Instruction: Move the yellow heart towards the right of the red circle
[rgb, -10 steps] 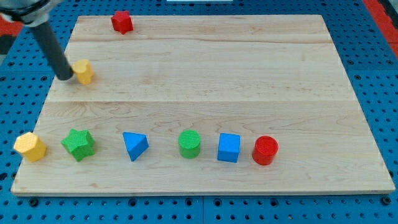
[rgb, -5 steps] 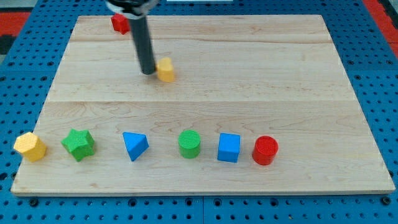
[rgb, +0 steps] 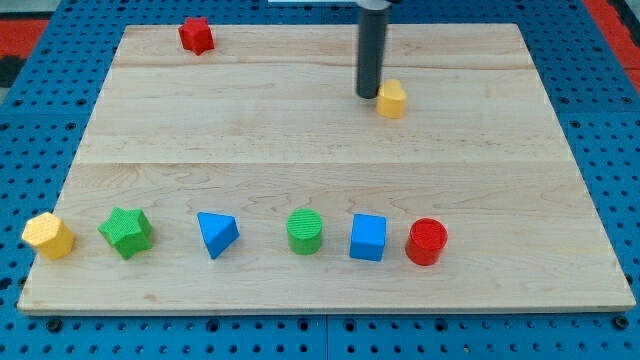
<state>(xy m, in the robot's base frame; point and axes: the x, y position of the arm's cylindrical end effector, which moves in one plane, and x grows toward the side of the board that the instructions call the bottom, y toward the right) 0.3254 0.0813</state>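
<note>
My rod stands upright, my tip (rgb: 369, 95) touching the yellow heart (rgb: 391, 99) on its left; both have slid rightward since earlier.

Two yellow blocks (rgb: 391, 99) (rgb: 48, 235), two red blocks (rgb: 196, 34) (rgb: 427, 241), two green blocks (rgb: 126, 232) (rgb: 305, 232), two blue blocks (rgb: 216, 233) (rgb: 368, 238), eight on my table (rgb: 300, 150)

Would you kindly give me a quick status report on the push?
My tip against yellow heart block's left side. Heart sits above and left of red circle block. Board right of circle open; path unobstructed.
</note>
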